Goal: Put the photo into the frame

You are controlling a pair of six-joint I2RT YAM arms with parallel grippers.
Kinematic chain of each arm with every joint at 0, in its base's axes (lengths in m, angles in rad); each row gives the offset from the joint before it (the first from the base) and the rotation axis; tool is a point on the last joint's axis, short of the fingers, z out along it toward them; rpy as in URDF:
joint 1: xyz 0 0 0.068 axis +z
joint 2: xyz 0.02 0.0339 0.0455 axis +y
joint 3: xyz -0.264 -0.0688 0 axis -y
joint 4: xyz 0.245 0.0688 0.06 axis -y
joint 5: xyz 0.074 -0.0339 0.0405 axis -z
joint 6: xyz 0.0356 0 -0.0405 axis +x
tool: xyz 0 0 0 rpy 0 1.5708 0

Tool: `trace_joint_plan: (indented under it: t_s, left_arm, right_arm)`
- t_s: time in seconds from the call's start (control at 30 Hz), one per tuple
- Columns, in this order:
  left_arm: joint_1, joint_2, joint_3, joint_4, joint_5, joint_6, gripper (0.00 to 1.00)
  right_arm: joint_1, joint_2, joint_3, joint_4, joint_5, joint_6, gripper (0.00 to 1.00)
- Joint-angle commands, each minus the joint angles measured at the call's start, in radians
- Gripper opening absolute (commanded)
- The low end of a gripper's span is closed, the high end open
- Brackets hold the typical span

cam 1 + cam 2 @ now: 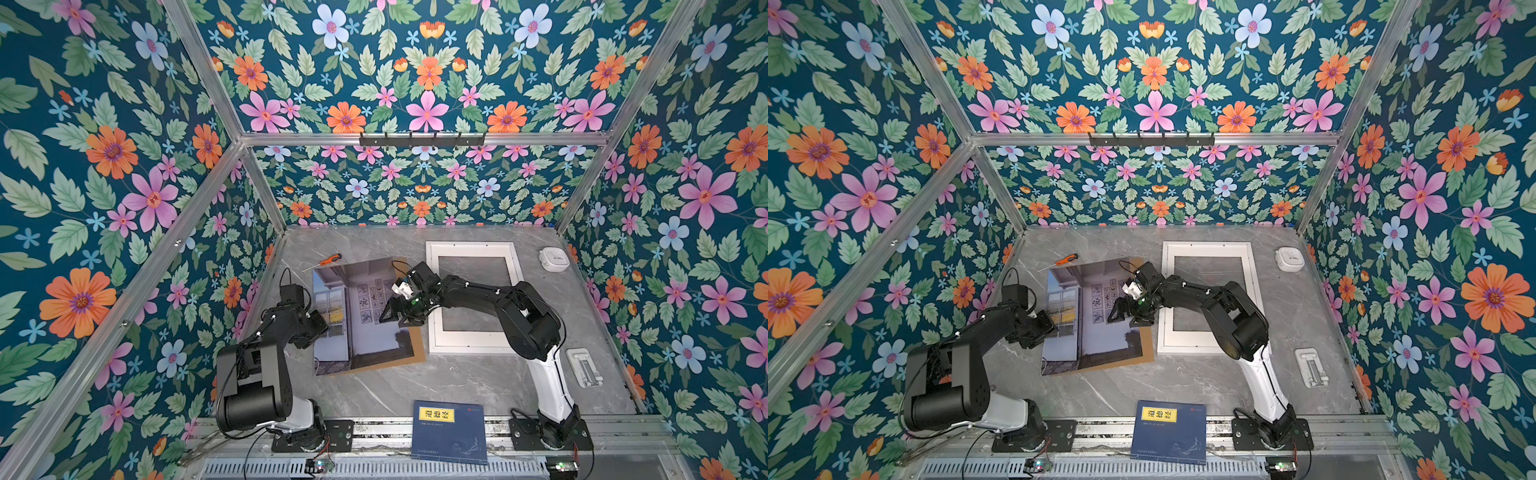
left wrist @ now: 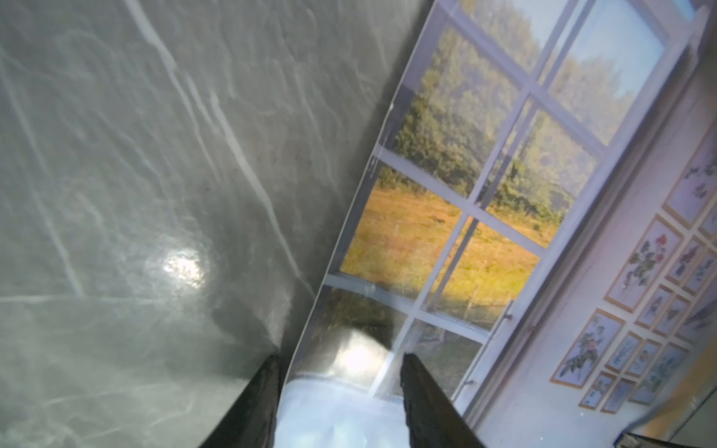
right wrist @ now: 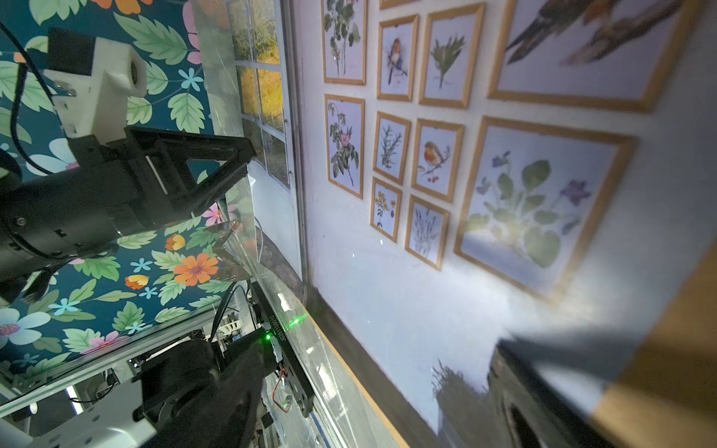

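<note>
The frame (image 1: 473, 247) lies flat at the back right of the grey surface (image 1: 457, 382), and nothing is in it: only bare surface shows through its opening in both top views. The photo (image 1: 357, 340) lies face up just left of the frame, on a brown backing board (image 1: 417, 347) whose edge shows along its right and near sides. The left arm is folded with its elbow high and reaches forward to the photo's left edge. In the left wrist view the left hand (image 2: 339, 355) is partly open, one finger (image 2: 252, 403) over bare surface and the other on the print side, so that the photo's edge runs between them; they are not clamped on it. The right arm rises from its base, bends over the frame's near right corner and stretches leftward across the opening. The right hand (image 1: 397, 318) is spread wide above the photo's right part and holds nothing; whether it touches the print cannot be told.
</note>
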Motion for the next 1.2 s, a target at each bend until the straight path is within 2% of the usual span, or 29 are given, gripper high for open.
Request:
trace_joint_plan:
  t_s: [0.0, 0.33, 0.73, 0.93, 1.07, 1.17]
  left_arm:
    - [-0.001, -0.005, -0.001, -0.017, 0.042, 0.005, 0.49]
    - [-0.001, -0.049, 0.042, -0.078, 0.057, 0.013, 0.43]
    - [-0.002, -0.054, 0.015, -0.061, 0.099, 0.002, 0.35]
    - [-0.004, -0.072, 0.003, -0.100, -0.020, -0.017, 0.50]
    - [-0.005, -0.079, 0.007, -0.120, -0.082, -0.019, 0.53]
    - [-0.016, -0.062, 0.003, -0.116, -0.076, -0.020, 0.53]
  right_arm:
    - [0.001, -0.004, -0.011, -0.010, 0.015, 0.015, 0.90]
    - [0.001, -0.039, -0.041, 0.001, 0.035, 0.025, 0.89]
    - [-0.008, -0.071, -0.065, -0.001, 0.054, 0.025, 0.88]
    - [-0.019, -0.068, -0.064, -0.054, 0.086, 0.012, 0.88]
    - [-0.029, -0.062, -0.067, -0.064, 0.098, 0.023, 0.88]
    - [-0.031, -0.067, -0.054, -0.098, 0.128, 0.014, 0.88]
